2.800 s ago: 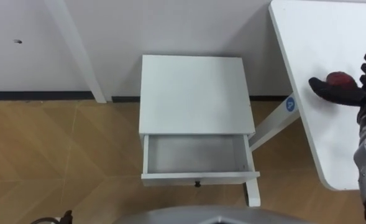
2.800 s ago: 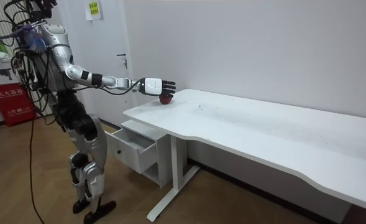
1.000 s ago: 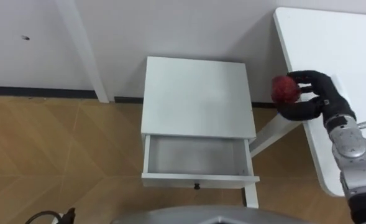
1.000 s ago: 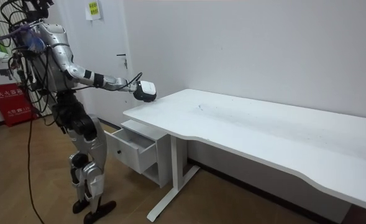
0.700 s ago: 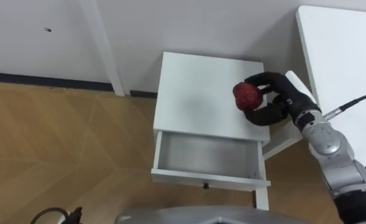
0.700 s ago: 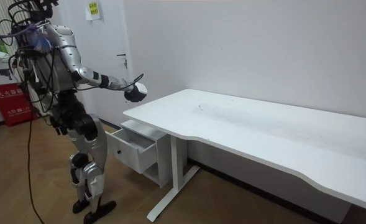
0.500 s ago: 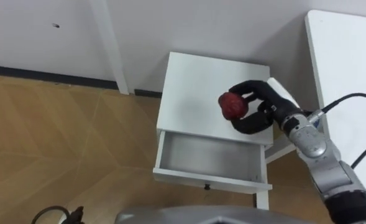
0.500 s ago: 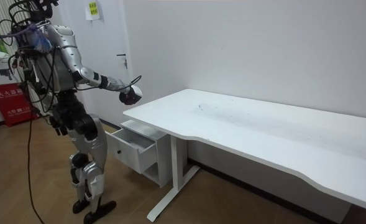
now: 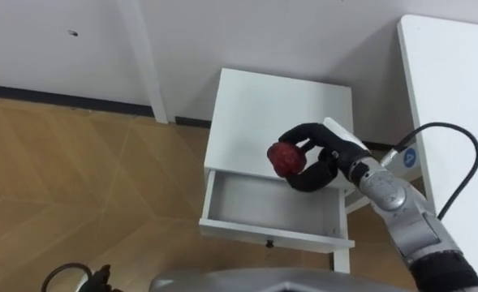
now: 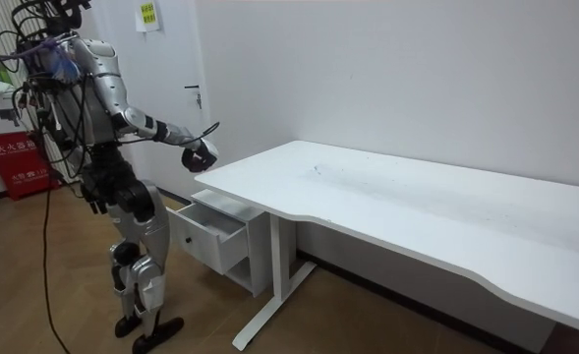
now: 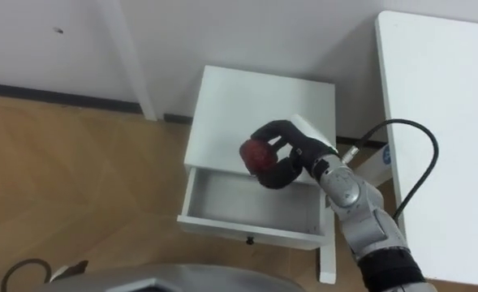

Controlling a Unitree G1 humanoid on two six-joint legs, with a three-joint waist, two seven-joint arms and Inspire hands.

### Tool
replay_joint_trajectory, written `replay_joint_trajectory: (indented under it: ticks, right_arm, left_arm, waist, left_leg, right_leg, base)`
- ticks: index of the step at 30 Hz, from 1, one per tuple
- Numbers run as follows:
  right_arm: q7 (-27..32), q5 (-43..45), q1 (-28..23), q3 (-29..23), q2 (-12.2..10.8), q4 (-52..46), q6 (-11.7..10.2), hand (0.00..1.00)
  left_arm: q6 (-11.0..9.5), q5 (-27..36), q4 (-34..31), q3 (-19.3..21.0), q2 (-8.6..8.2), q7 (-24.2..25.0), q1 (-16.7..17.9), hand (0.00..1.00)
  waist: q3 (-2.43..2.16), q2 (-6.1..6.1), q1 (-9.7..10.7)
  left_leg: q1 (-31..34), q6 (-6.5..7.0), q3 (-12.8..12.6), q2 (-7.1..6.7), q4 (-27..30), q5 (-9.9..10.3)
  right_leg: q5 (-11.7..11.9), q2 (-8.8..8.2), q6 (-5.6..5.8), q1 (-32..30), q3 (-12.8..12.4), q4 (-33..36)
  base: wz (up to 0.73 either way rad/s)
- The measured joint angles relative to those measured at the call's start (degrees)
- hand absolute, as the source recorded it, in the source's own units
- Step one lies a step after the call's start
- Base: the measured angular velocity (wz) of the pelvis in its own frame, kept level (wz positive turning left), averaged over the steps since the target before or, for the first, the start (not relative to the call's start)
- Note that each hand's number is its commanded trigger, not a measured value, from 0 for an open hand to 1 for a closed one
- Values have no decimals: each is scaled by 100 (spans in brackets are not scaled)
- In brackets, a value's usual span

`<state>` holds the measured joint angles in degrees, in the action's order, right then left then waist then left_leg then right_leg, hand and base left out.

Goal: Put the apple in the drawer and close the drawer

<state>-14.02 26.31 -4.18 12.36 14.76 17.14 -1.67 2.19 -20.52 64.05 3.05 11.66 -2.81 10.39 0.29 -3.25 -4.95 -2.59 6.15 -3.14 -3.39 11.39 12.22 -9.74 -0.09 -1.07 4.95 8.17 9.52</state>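
- Counting one apple [image 9: 285, 157], one pulled-out drawer [image 9: 267, 204], one small white cabinet [image 9: 255, 105].
- Right robot hand [image 9: 329, 154] reaches in from the right, curled round the apple, up over the cabinet's front edge.
- Wood floor [image 9: 84, 186] lies open left of the drawer; the white surface [image 9: 454, 89] sits right.
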Motion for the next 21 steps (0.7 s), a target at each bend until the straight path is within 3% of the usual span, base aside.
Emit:
replay_joint_trajectory:
  ticks: [9,15,21]
  right_arm:
    - [9,29,-180,0,-150,239,-7,0]
    - [101,79,-230,-5,-157,653,-8,0]
    - [193,130,-245,-11,-157,717,-8,0]
  left_arm:
    - [-8,4,0,4,-49,-44,-15,0]
    - [-3,4,-3,9,-104,-80,-11,0]
    - [0,2,-6,10,-113,-82,9,0]
  waist:
    - [9,14,7]
    - [41,79,22]
    - [30,87,53]
  left_leg:
    - [-9,1,7,-1,-5,1]
    - [-2,10,72,-12,-6,12]
    - [9,9,124,-26,1,12]
  right_leg:
    - [0,0,0,17,4,-12]
    - [0,-6,0,50,63,-21]
    - [0,-12,0,95,151,-87]
  base:
    - [0]
    - [5]
    - [5]
